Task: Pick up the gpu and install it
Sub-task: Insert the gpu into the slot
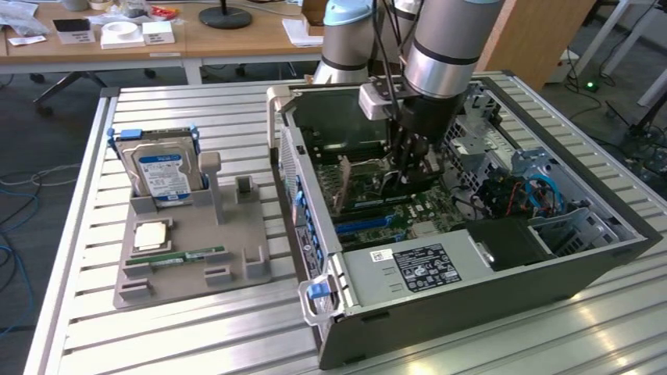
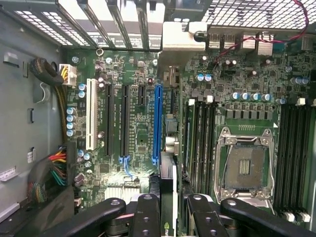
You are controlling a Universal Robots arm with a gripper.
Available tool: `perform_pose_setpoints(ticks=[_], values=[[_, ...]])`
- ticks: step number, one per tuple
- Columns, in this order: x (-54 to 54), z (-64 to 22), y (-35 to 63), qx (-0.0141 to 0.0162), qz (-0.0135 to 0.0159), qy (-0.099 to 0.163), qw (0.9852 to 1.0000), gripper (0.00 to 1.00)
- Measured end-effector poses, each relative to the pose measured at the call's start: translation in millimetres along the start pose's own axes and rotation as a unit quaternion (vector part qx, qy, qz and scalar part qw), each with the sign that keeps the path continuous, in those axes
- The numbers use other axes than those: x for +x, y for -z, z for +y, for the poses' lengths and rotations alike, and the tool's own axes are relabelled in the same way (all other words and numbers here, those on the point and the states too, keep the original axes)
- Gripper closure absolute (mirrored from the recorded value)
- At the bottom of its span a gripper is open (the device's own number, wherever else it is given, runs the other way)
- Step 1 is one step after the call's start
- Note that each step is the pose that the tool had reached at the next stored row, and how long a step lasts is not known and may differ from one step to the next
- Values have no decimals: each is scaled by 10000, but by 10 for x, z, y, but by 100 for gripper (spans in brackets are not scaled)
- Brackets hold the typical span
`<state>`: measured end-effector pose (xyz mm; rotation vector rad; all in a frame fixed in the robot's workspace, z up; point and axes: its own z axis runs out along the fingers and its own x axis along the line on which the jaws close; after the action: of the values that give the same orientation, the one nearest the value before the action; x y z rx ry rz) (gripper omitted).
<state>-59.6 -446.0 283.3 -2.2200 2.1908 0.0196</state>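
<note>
Gripper (image 1: 411,173) is clamped on the gpu (image 2: 168,173), holding the card on edge inside the open computer case (image 1: 458,305), low over the motherboard (image 2: 133,133). Seen from the wrist, the card runs just beside the long blue slot (image 2: 157,123); whether it touches the board I cannot tell. Outside the case, a hard drive (image 1: 162,168) stands upright in a grey holder (image 1: 245,266) on the table (image 1: 208,344)

No legible txt: labels on HDD (image 1: 162,168) & silver box (image 1: 422,267) unreadable.
</note>
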Motion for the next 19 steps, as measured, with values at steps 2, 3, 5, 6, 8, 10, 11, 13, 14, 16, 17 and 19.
perform_pose_setpoints(ticks=[2, 3, 5, 6, 8, 10, 11, 13, 14, 16, 17, 19], values=[[0, 11, -5, 2, -1, 2, 10000, 74], [0, 17, -7, 4, -1, 2, 10000, 74], [0, 26, -12, 7, -2, 4, 10000, 74], [0, 27, -13, 7, -2, 5, 10000, 74], [0, 27, -13, 7, -2, 5, 10000, 74], [0, 27, -14, 7, -2, 5, 10000, 74], [0, 27, -17, 7, -3, 5, 10000, 74], [0, 28, -20, 7, -2, 5, 10000, 74], [0, 27, -20, 7, -1, 5, 10000, 74], [0, 28, -22, 7, -2, 5, 10000, 74], [0, 27, -22, 7, -2, 5, 10000, 74], [0, 28, -33, 8, -4, 5, 10000, 74]])
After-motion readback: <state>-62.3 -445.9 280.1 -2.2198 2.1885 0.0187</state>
